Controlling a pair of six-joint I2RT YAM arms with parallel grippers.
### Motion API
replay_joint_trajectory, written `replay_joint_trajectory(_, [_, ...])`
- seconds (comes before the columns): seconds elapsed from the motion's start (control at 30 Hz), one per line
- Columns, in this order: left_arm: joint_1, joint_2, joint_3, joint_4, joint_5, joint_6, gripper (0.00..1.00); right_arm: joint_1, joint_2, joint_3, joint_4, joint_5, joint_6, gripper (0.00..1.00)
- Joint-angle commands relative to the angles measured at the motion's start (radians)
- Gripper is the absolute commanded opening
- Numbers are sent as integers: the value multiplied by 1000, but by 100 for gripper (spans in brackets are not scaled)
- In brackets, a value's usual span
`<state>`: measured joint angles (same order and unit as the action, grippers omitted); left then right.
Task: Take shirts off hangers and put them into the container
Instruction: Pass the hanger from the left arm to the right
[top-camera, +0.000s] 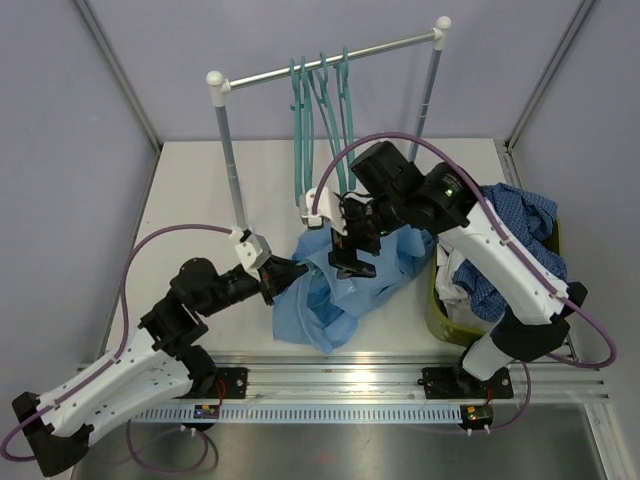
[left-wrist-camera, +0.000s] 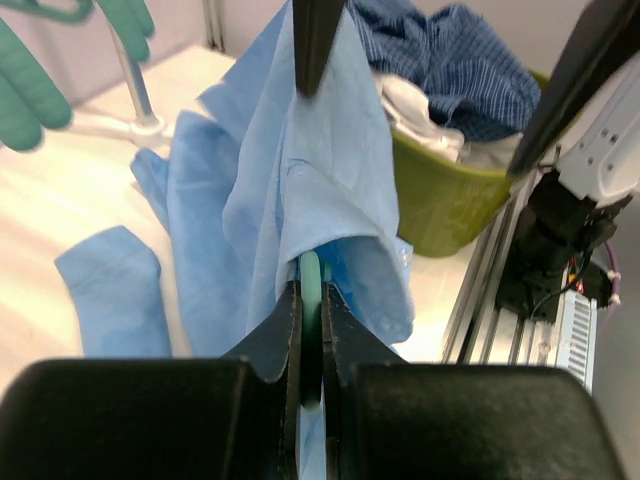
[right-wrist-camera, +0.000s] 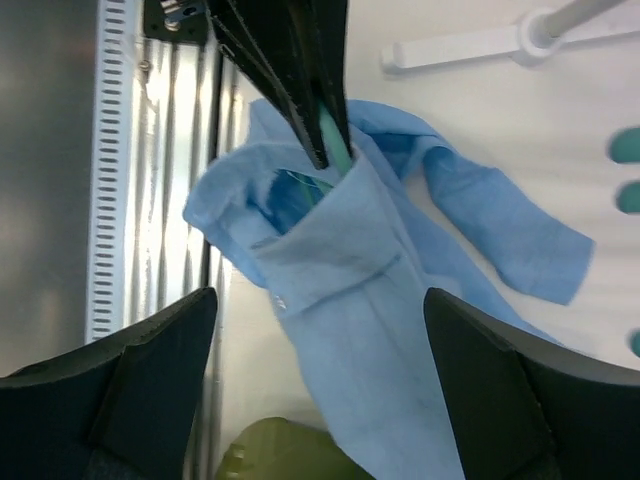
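Observation:
The light blue shirt (top-camera: 335, 290) droops over the table, still on a teal hanger (left-wrist-camera: 311, 272). My left gripper (top-camera: 285, 272) is shut on that hanger's bar inside the cloth, and the same grip shows in the left wrist view (left-wrist-camera: 311, 292) and in the right wrist view (right-wrist-camera: 322, 150). Just above the shirt, my right gripper (top-camera: 352, 258) is open; its fingers (right-wrist-camera: 150, 370) stand wide on either side of the shirt's collar fold (right-wrist-camera: 380, 300) without pinching it. The olive-green container (top-camera: 440, 305) at the right holds a dark blue check shirt (top-camera: 515, 215) and a white shirt (top-camera: 462, 295).
Several empty teal hangers (top-camera: 320, 95) hang on the silver rail (top-camera: 330, 60) at the back. Its left post (top-camera: 232, 170) stands close behind my left arm, and its white foot (right-wrist-camera: 470, 40) lies on the table. An aluminium track (top-camera: 400, 380) runs along the near edge.

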<state>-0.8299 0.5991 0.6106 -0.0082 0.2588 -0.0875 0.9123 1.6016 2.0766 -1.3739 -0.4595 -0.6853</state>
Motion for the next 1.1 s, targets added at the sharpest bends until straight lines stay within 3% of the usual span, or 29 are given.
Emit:
replay_joint_trajectory(0.0, [17, 39, 9, 120, 86, 18, 0, -59, -112, 5, -82, 62, -132, 93])
replay_joint_trajectory(0.17, [20, 94, 70, 67, 143, 54, 0, -102, -158, -169, -142, 96, -382, 96])
replay_joint_trajectory(0.33, [20, 116, 117, 42, 186, 65, 0, -104, -169, -347, -67, 176, -444, 95])
replay_joint_trajectory(0.57, [20, 151, 149, 50, 270, 40, 0, -102, -143, -355, -16, 182, -462, 90])
replay_joint_trajectory(0.7, [20, 163, 160, 82, 252, 37, 0, -98, -131, -355, -60, 66, -488, 76])
replay_joint_trajectory(0.77, [20, 166, 158, 108, 231, 37, 0, -93, -131, -362, -73, 23, -488, 59])
replay_joint_trajectory(0.83, [20, 172, 161, 128, 223, 35, 0, -86, -129, -378, -65, 12, -482, 32])
replay_joint_trajectory(0.87, [20, 176, 164, 132, 218, 32, 0, -85, -131, -383, -60, 10, -476, 26])
replay_joint_trajectory(1.03, [20, 182, 161, 157, 208, 22, 0, -84, -121, -394, -54, -11, -450, 8])
replay_joint_trajectory(1.07, [20, 182, 156, 160, 203, 19, 0, -84, -123, -392, -50, -24, -439, 0])
